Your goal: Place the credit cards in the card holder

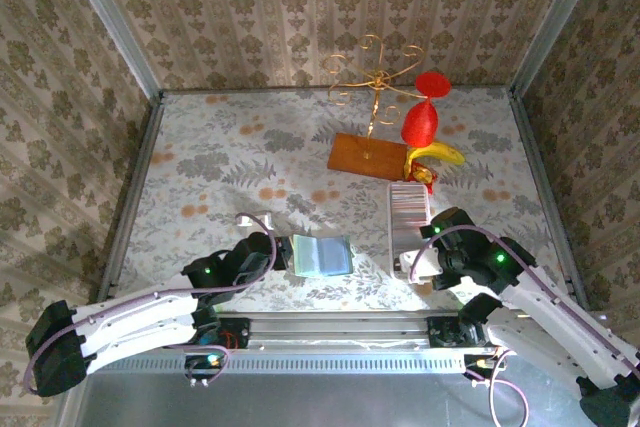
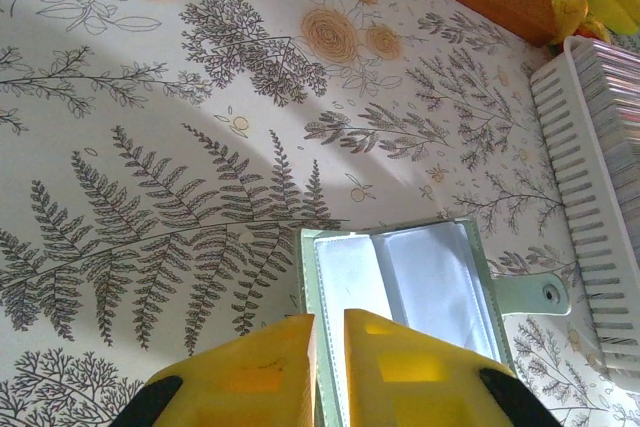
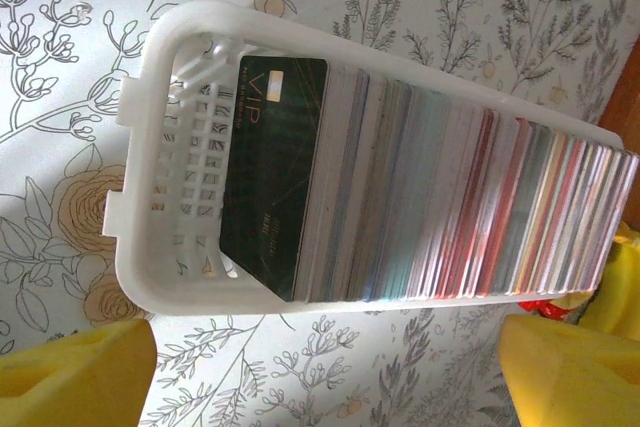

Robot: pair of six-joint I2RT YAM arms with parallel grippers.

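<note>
My left gripper (image 2: 328,367) is closed on the card holder (image 2: 405,282), pinching the wallet's left-hand edge with one yellow finger on either side of the cover. The card holder is held spread open above the tabletop (image 1: 200,167), close to the near edge and about midway across. Its pale pockets face up and its small tab (image 2: 535,294) points toward the white tray (image 3: 160,147).

The credit cards (image 3: 450,207) stand on edge in that tray, packed in a row, to the right of the card holder and apart from it. My right gripper (image 3: 320,377) is at the tray's near end with its jaws spread wide and empty, and the cards sit just beyond the fingertips. I cannot tell how high above them it hangs.

The front card (image 3: 275,177) is black and reads "VIP" in gold. Smaller print lower on it is too blurred to read. The cards behind it show only their edges, in white, grey, pink and red.

The tray's far end sits beside a yellow banana (image 1: 437,155) and near a wooden board (image 1: 365,155).
</note>
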